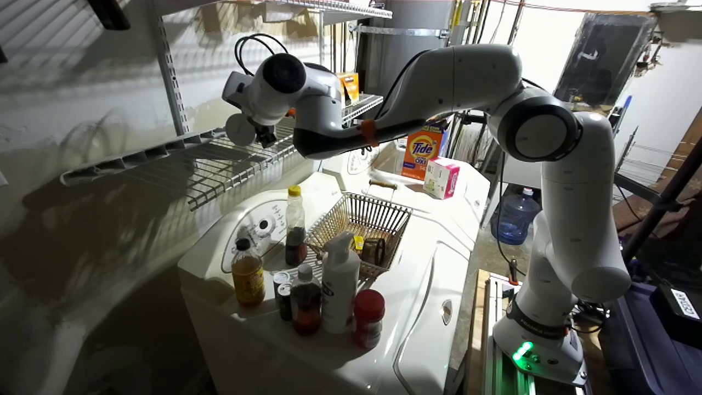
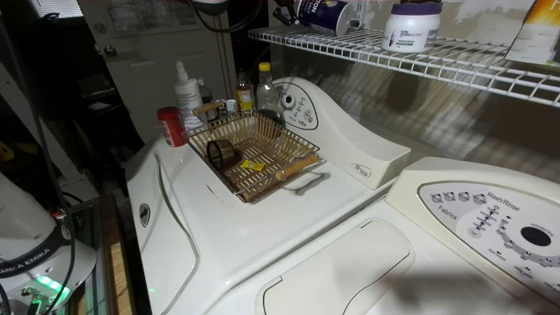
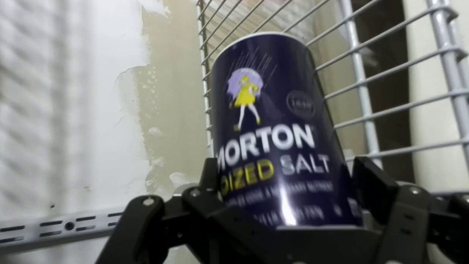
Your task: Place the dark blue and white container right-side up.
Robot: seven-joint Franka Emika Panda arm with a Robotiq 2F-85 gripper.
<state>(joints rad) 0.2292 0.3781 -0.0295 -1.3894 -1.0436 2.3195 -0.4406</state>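
The dark blue and white container, a Morton salt canister, fills the middle of the wrist view (image 3: 271, 110). It also shows at the top of an exterior view (image 2: 323, 15), lying roughly on its side and tilted at the wire shelf, a white end towards that camera. I cannot tell whether it touches the shelf. My gripper (image 3: 286, 161) has one finger on each side of it and is opening near its lower end, by the palm. In that exterior view the black gripper (image 2: 286, 14) is at the container's left end. Contact at the right finger is hard to see.
The wire shelf (image 2: 385, 61) also holds a white jar with a purple lid (image 2: 411, 33) and an orange-white box (image 2: 538, 26). The wall is close behind. Below, a wicker basket (image 2: 297, 168) and several bottles, with a red-lidded jar (image 1: 368, 318), stand on a white appliance.
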